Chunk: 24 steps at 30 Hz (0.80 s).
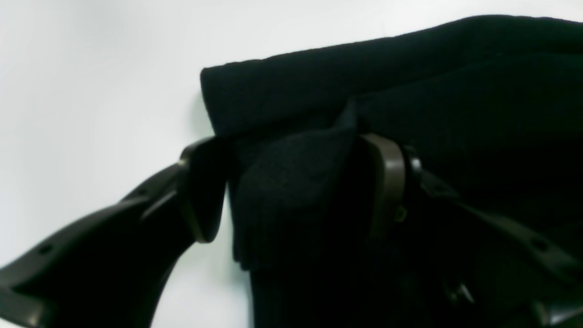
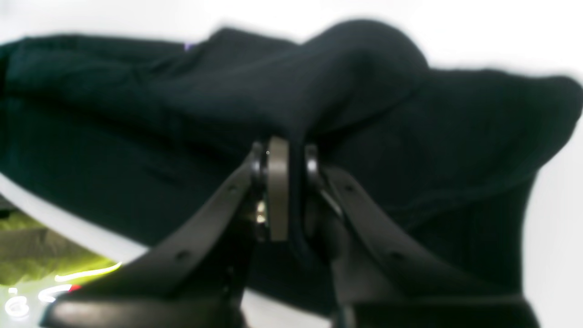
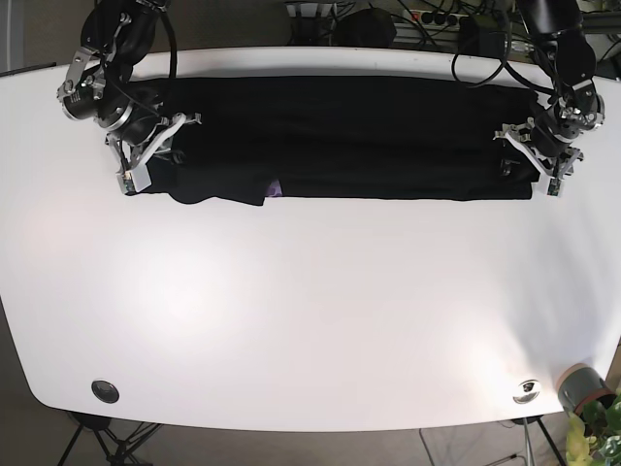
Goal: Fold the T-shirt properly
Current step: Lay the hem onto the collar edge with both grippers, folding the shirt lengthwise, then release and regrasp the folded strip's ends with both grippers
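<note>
In the left wrist view, the left gripper [image 1: 291, 187] has its jaws set fairly wide with a bunched fold of the black T-shirt [image 1: 410, 91] lying between them; the pad at three o'clock presses the cloth, while the pad at nine o'clock sits at the fabric's edge, so the cloth is not gripped. A folded hem runs from ten o'clock toward two o'clock over the white table [image 1: 91, 68]. In the right wrist view, the right gripper [image 2: 291, 191] is pinched narrow on a raised ridge of the T-shirt [image 2: 136, 114], the cloth humping up at twelve o'clock above the closed pads, likely because the pinch gathers slack. In the base view, the T-shirt [image 3: 340, 126] lies as a long dark band along the table's [image 3: 310, 311] far edge, from ten o'clock to two o'clock. The right gripper [image 3: 146, 160] holds the end at ten o'clock and the left gripper [image 3: 543, 160] stands open around the end at two o'clock, probably so both ends can be carried together for the next fold. A small purple tag [image 3: 275, 188] peeks from the near edge.
</note>
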Tool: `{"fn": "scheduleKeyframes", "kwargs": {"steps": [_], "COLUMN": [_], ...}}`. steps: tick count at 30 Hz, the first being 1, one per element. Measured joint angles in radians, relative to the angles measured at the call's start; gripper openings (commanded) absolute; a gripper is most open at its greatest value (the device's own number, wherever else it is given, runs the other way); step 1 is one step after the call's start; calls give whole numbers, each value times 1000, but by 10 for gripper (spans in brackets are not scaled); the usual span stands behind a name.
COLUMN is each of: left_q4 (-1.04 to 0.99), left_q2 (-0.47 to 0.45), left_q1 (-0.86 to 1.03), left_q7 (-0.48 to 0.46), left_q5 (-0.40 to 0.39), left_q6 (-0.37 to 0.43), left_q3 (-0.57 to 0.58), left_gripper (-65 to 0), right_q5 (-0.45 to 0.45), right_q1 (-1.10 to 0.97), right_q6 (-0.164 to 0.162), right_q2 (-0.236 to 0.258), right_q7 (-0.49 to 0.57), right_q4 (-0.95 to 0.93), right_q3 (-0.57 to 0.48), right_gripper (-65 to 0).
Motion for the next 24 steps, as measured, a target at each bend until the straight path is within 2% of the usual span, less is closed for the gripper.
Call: {"fn": "scheduleKeyframes", "kwargs": {"steps": [12,14,18,19,20,22,24], "left_q4": [0,0,0,0,0,0,0], "left_q2": [-1,-1,-1,-1,-1,-1,-1], "left_q1": [0,0,0,0,0,0,0], "left_q7": [-1,0,0,0,0,0,0], "left_q5": [0,0,0,0,0,0,0], "left_q6": [-2,-2,-2,-2,-2,-2,-2], "left_q3": [0,0,0,0,0,0,0], "left_gripper": [-249,-249,-249,-249,-249,-249,-249], "right_q5": [4,3,3,0,-1,0,1], "right_q1": [-90,-105,-130,-135,-142,-153,-167], "right_q6": [2,7,7,6,6,5,4], "right_q2": [-2,-2,16,19,22,23,23], "right_q7": [1,1,1,5,8,13,11], "right_q4": [0,0,0,0,0,0,4], "right_q3": [78,96,99,100,101,100,100], "right_gripper": [-615,-598,-426,-349,-301,-224,-198]}}
